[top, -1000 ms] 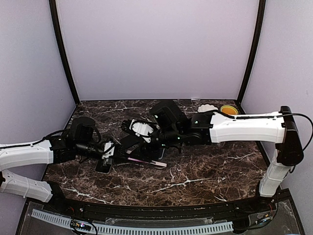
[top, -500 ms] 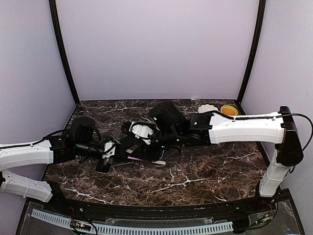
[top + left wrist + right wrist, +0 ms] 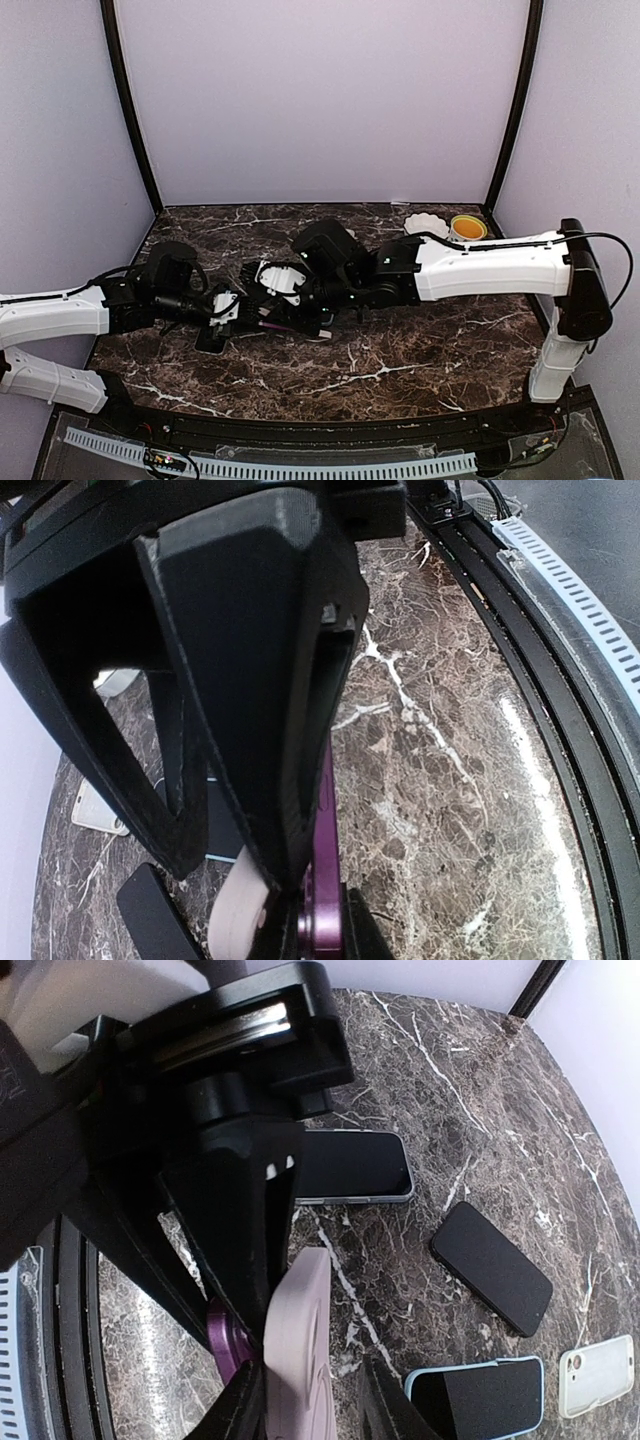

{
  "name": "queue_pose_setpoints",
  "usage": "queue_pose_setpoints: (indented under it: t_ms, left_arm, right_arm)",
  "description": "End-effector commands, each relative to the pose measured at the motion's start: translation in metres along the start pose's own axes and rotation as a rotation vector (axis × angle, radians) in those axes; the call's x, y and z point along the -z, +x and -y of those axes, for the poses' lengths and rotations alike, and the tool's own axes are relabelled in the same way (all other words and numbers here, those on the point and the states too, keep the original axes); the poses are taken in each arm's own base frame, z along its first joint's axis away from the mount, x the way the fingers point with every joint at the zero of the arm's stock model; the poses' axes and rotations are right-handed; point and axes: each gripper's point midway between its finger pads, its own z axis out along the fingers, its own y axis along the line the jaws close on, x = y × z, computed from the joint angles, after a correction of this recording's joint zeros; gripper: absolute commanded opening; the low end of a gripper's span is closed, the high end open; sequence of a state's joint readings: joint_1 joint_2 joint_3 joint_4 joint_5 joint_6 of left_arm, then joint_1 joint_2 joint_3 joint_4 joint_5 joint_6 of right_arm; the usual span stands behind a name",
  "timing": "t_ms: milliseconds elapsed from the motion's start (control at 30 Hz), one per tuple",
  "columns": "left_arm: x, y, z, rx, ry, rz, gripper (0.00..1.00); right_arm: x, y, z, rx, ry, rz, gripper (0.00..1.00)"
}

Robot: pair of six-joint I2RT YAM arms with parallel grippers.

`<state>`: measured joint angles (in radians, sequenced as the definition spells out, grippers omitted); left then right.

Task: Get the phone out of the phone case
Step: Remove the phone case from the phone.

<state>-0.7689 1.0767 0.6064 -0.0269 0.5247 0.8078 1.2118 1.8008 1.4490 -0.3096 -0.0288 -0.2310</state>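
Observation:
A purple phone [image 3: 328, 880] stands on edge with a pale lilac case [image 3: 300, 1360] still against it. My left gripper [image 3: 325, 935] is shut on the phone's edge; the phone also shows in the right wrist view [image 3: 226, 1345]. My right gripper [image 3: 312, 1415] is closing on the case, which also shows in the left wrist view [image 3: 240, 920]. In the top view the two grippers meet at mid-left, left [image 3: 224, 312] and right [image 3: 268, 305], with the phone and case [image 3: 295, 326] between and below them, mostly hidden.
Several other phones lie on the marble: a dark-screened one [image 3: 350, 1165], a black one [image 3: 492, 1267], a blue-cased one [image 3: 478, 1398] and a white case [image 3: 597, 1375]. A white dish [image 3: 425, 224] and an orange bowl [image 3: 467, 227] sit at the back right.
My right arm has moved down a little, its gripper closing on the case. The left arm has hardly moved.

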Motion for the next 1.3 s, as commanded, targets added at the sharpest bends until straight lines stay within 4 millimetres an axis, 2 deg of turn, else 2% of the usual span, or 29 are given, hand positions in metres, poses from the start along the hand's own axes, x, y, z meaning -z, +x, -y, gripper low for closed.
queue_pose_setpoints:
  t_ms: [0, 300, 467, 700, 933, 1267]
  left_arm:
    - [0.013, -0.044, -0.026, -0.096, -0.094, 0.134, 0.00]
    - [0.016, -0.047, -0.028, -0.105, -0.111, 0.138, 0.00]
    - [0.018, -0.050, -0.028, -0.112, -0.114, 0.149, 0.00]
    - [0.020, -0.050, -0.029, -0.118, -0.126, 0.146, 0.00]
    - [0.020, -0.047, -0.032, -0.118, -0.143, 0.132, 0.00]
    - [0.021, -0.043, -0.039, -0.125, -0.183, 0.106, 0.00]
  right_arm:
    - [-0.013, 0.024, -0.012, 0.021, -0.021, -0.099, 0.30]
    - [-0.024, 0.027, -0.019, 0.002, -0.034, -0.122, 0.29]
    - [-0.027, 0.017, -0.023, -0.031, -0.054, -0.080, 0.28]
    - [-0.028, 0.018, -0.027, -0.033, -0.071, -0.083, 0.18]
    - [-0.025, 0.022, -0.033, -0.031, -0.099, -0.091, 0.00]
    - [-0.023, 0.036, -0.035, -0.020, -0.101, -0.135, 0.00]
